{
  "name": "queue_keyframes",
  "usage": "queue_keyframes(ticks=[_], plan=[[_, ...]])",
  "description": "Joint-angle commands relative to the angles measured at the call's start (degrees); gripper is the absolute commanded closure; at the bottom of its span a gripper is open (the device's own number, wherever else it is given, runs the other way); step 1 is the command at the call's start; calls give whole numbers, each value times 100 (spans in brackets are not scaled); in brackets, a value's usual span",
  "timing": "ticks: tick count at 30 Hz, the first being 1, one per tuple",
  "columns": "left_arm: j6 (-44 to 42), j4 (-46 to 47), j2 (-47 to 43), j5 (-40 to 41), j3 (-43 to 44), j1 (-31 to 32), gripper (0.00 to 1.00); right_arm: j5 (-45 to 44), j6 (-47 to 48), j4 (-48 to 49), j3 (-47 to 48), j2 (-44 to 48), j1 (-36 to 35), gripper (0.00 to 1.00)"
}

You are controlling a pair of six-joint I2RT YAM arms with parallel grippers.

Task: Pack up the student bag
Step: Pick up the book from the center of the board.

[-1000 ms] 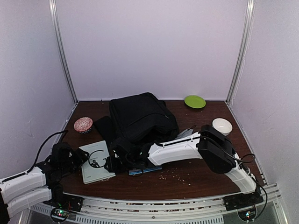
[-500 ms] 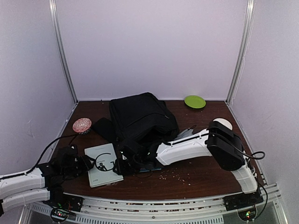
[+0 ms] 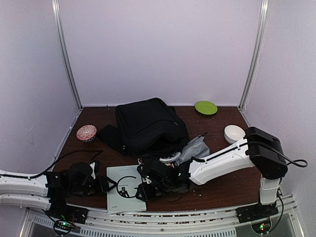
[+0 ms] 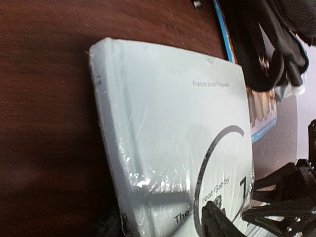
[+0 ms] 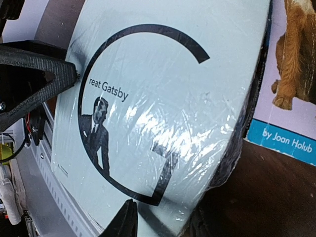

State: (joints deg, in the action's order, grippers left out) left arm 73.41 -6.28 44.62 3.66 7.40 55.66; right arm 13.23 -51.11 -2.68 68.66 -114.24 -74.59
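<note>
Black soft fabric makes the student bag. It lies on the brown table, at about 12 o'clock from the table's middle, apart from both arms.

At 6 o'clock from the bag lies a pale book wrapped in clear film. The left gripper meets it from 9 o'clock and the right gripper from 3 o'clock.

From the overhead camera the jaws are too small to judge. The left wrist camera shows one black finger on the cover and dark material under the near edge, but this gripper is not yet closed on the book. The right wrist camera shows the book's edge between its two fingers, partly apart; I cannot tell if they press it.

Only the wrist cameras show the title, "Great Gatsby", and a picture book by Joan Holub just beside the pale one.

Only the overhead camera shows:
- a green plate at 2 o'clock from the bag
- a white bowl at 3 o'clock
- a pink bowl at 9 o'clock
- a grey crumpled thing at 4 o'clock
</note>
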Motion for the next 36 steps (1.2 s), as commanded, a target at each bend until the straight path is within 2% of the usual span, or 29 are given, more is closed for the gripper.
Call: queue_keyframes(ticks=[1,7,14,18,23,26,31,34,36], plan=[[-36,469,1136,-756,399,590,47,-31,104,460,-571,680,-101,65],[-564,964,2720,-1198,1343,944,51,-311,-54,540,-1514,1349,-216,65],[-480,1787,3187,-1609,1220,953,48,-394,-444,1101,-2339,1533,-317,61],[-28,3172,3570,-1908,763,983,44,-255,-619,1496,-2394,1315,-352,61],[405,4716,4006,-1977,422,1130,46,-124,-624,1532,-1959,933,-360,63],[470,5073,4010,-1888,326,1207,53,-205,-612,1451,-1856,933,-363,63],[416,5003,3535,-1705,160,1210,83,-346,-615,1401,-1969,1085,-371,64],[231,4346,2891,-1524,171,1210,97,-398,-555,1425,-2020,1236,-370,63],[71,3406,2262,-1286,238,1208,100,-430,-465,1428,-2047,1379,-380,61]])
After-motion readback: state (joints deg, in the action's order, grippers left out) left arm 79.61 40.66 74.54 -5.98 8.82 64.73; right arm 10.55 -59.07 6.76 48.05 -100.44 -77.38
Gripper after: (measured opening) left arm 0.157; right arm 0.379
